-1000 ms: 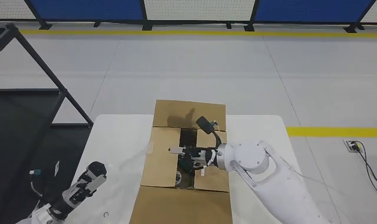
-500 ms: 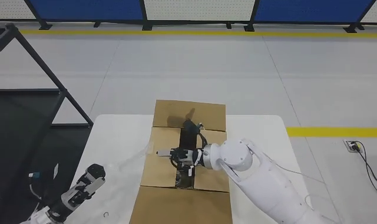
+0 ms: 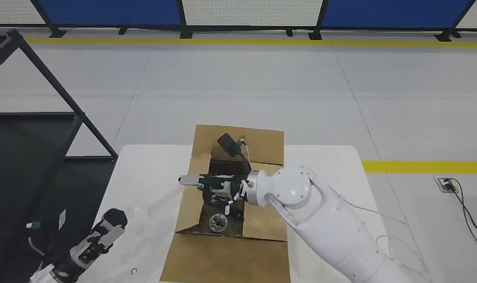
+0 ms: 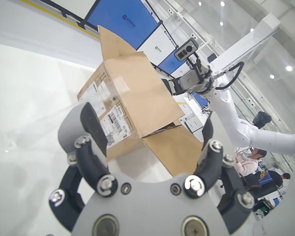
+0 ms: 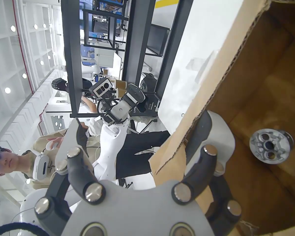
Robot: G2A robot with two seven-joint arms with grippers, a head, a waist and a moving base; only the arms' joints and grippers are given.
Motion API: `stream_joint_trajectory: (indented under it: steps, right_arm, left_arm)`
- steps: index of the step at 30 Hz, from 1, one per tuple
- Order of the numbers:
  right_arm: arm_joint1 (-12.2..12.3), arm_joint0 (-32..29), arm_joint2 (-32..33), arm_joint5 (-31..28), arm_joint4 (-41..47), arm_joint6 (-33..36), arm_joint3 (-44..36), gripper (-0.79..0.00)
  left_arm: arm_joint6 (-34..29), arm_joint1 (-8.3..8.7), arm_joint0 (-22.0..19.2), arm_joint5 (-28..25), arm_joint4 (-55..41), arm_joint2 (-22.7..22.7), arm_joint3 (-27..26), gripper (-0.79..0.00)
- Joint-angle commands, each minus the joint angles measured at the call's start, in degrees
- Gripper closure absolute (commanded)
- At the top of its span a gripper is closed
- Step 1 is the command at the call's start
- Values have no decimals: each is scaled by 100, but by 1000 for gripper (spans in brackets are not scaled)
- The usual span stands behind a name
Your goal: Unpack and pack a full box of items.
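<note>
Between the right arm's fingers (image 5: pixel 204 133), which are standing wide apart, the free edge of a side flap (image 5: pixel 226 57) is passing. One finger is sitting on the inner face of the cardboard, touching it or just beside it, and the other is hanging outside, well apart from it, so nothing is being gripped. Beyond the inner finger, a round metal part (image 5: pixel 270 146) with holes through its face is lying on the floor of the box (image 3: pixel 238 143), well below the fingers. From above, the box is sitting in the middle of the counter (image 3: pixel 141 179) with its flaps spread open, and the right arm is reaching across the opening to the flap on the robot's left.

I am judging the flap to be light and stiff, though likely to crease if pinched at a corner. The fingers would do best closing on its free edge near the middle. With so little inside, the box may be sliding easily under any pull. The metal part is looking dense, hard and probably slick, so a hold across its outer rim seems safest.

Far off at the near left corner of the counter, the left arm's fingers (image 4: pixel 93 124) are also gaping wide and holding nothing, facing the labelled side of the box and well apart from it
</note>
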Motion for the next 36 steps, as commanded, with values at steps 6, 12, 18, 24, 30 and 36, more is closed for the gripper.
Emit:
stream_joint_trajectory:
  steps: [6,12,18,24,30,36]
  right_arm:
    - [-372,485,-599,83,9,-376,216,-785]
    - [-874,919,-1166,-165,401,-578,1002,-785]
    - [-1301,1176,-1434,-638,773,-650,1798,-785]
    - [-1301,1176,-1434,-638,773,-650,1798,-785]
    - [-1312,923,-1382,-647,784,-853,1738,-785]
    - [-1488,802,-1429,-639,799,-965,1970,-785]
  left_arm:
    - [52,30,115,-165,-194,-275,187,-785]
    - [136,48,174,-169,-277,-450,392,-785]
    - [242,49,171,-29,-103,-452,368,-785]
    - [242,49,171,-29,-103,-452,368,-785]
    - [498,41,103,297,546,-422,125,-785]
    - [969,1,149,619,1324,-272,-160,-785]
